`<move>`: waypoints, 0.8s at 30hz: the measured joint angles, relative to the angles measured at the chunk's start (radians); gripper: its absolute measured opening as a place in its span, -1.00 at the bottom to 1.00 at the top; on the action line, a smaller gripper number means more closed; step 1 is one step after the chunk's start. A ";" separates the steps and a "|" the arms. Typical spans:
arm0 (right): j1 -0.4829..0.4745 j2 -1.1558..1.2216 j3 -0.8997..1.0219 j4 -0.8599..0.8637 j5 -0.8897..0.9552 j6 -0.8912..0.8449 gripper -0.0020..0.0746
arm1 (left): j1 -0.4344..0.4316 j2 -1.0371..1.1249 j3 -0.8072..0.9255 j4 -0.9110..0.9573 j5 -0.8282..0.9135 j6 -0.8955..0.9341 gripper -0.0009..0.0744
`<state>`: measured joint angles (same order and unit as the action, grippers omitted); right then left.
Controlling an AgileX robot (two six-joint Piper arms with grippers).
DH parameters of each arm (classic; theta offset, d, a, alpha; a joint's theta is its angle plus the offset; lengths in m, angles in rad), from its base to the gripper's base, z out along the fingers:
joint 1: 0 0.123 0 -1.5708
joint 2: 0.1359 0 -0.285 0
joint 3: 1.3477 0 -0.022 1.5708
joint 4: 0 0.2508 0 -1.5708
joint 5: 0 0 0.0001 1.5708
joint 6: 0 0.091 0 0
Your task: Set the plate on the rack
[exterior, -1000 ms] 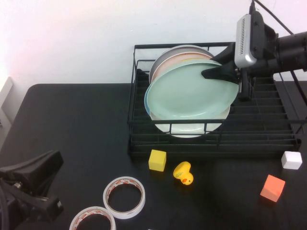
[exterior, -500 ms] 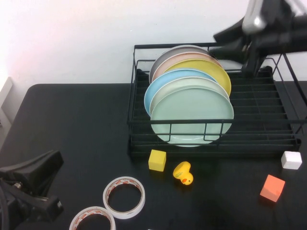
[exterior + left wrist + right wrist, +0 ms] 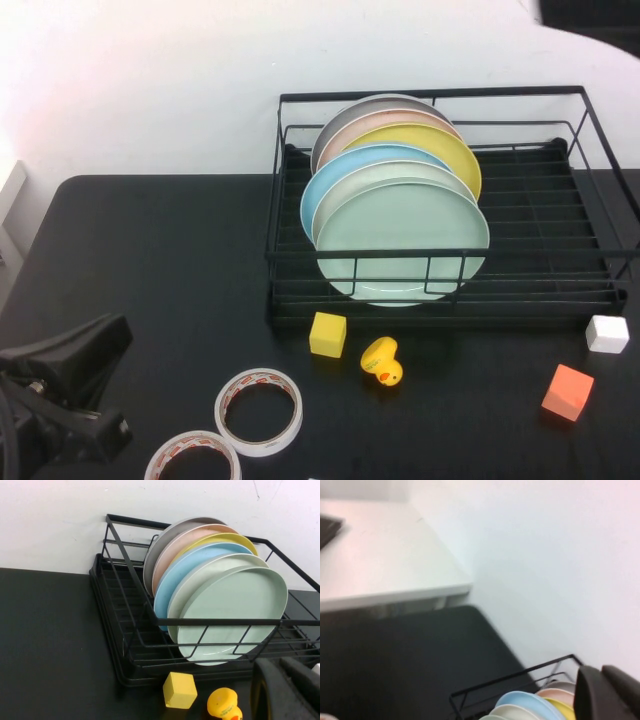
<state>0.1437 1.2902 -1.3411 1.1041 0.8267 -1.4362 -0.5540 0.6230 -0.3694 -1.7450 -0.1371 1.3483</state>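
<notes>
The pale mint-green plate point(image 3: 405, 240) stands upright in the black wire rack point(image 3: 290, 290), foremost in a row of plates; it also shows in the left wrist view point(image 3: 235, 605). No gripper touches it. My right gripper point(image 3: 600, 672) is high above the rack's back, shut and empty; in the high view only a dark part of that arm point(image 3: 590, 12) shows at the top right corner. My left gripper point(image 3: 100, 345) is parked at the table's front left, shut and empty point(image 3: 277, 667).
Behind the mint plate stand a whitish plate point(image 3: 400, 172), a light blue point(image 3: 330, 190), a yellow point(image 3: 440, 145) and more. In front of the rack lie a yellow cube point(image 3: 328, 334), a rubber duck point(image 3: 382, 362), two tape rolls point(image 3: 259, 412), an orange cube point(image 3: 568, 392) and a white cube point(image 3: 607, 334).
My right gripper let go of the mint plate, which settled upright in the rack. The right arm rose up and back, almost out of the high view. The left arm has not moved.
</notes>
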 joint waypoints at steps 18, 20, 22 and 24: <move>0.000 -0.883 0.664 0.062 -0.223 -0.016 -0.92 | 0.000 0.000 0.000 0.000 0.000 0.000 -0.98; 0.000 -0.927 0.697 0.034 -0.223 -0.016 -0.92 | 0.000 0.000 0.000 0.000 0.000 0.000 -0.98; 0.000 -0.958 0.726 0.000 -0.216 -0.016 -0.92 | 0.000 0.000 0.000 0.000 0.000 0.000 -0.98; 0.000 -0.981 0.754 -0.031 -0.209 -0.010 -0.92 | 0.000 0.000 0.000 0.000 0.000 0.000 -0.98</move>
<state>0.1437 0.3095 -0.5873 1.0735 0.6177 -1.4459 -0.5540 0.6230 -0.3694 -1.7450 -0.1371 1.3483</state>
